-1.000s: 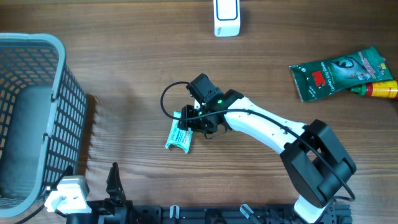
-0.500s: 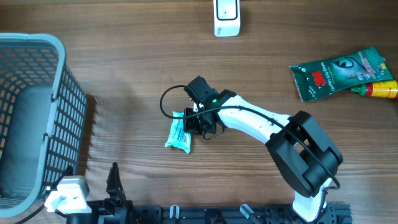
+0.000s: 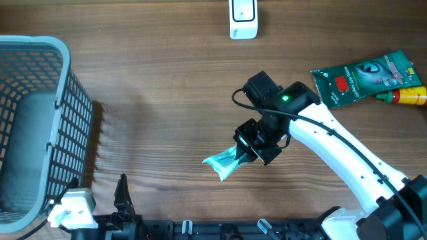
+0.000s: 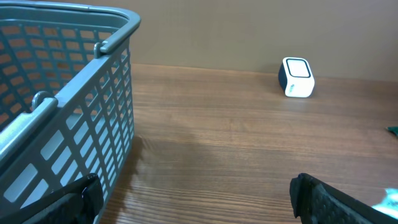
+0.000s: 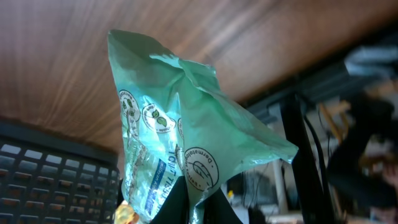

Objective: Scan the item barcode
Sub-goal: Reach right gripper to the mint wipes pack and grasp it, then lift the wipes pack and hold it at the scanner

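Note:
The item is a light green tissue pack [image 3: 222, 164] with printed round logos, and it hangs off the table from my right gripper [image 3: 245, 153], which is shut on its right end. In the right wrist view the pack [image 5: 180, 137] fills the centre, its edge pinched between the dark fingers of the right gripper [image 5: 198, 210]; no barcode shows. The white scanner [image 3: 243, 19] stands at the far edge of the table, also visible as the scanner [image 4: 296, 76] in the left wrist view. My left gripper [image 4: 193, 204] hovers high at the front left, wide open with nothing in it.
A grey plastic basket [image 3: 63, 100] fills the left side, close beside the left gripper as the basket [image 4: 93, 81]. A green 3M pouch [image 3: 363, 75] and a yellow and red bottle [image 3: 408, 97] lie at the right edge.
The right gripper closed on the tissue pack, lifted it off the table, and carried it to the right and slightly toward the front edge. The left arm has not moved.

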`<state>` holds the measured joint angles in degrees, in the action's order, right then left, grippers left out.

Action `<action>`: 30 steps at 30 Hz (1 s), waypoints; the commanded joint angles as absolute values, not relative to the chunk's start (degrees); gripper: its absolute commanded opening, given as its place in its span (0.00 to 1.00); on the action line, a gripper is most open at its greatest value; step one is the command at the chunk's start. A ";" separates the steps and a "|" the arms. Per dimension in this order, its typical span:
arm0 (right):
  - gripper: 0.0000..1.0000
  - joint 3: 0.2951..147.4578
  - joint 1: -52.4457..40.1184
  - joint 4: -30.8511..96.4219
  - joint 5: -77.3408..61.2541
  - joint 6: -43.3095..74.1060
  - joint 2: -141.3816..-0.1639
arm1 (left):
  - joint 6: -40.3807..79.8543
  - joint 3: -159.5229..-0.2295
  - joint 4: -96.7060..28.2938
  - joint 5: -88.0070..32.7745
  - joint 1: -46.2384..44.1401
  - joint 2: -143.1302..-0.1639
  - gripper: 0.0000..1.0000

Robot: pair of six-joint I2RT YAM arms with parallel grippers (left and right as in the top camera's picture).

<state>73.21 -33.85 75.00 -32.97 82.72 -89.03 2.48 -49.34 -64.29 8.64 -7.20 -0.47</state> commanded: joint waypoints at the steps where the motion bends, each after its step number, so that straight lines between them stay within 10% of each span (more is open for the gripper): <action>1: 0.04 73.45 -33.76 78.06 -39.16 85.97 -89.01 | 2.63 -49.39 -64.16 8.38 -6.90 -0.27 1.00; 14: 0.05 73.45 -27.68 79.02 -45.30 115.63 -89.03 | 2.63 -49.39 -64.16 8.38 -6.90 -0.27 1.00; 30: 0.05 73.43 -19.53 69.52 -72.69 113.19 -105.21 | 2.63 -49.39 -64.16 8.38 -6.90 -0.27 1.00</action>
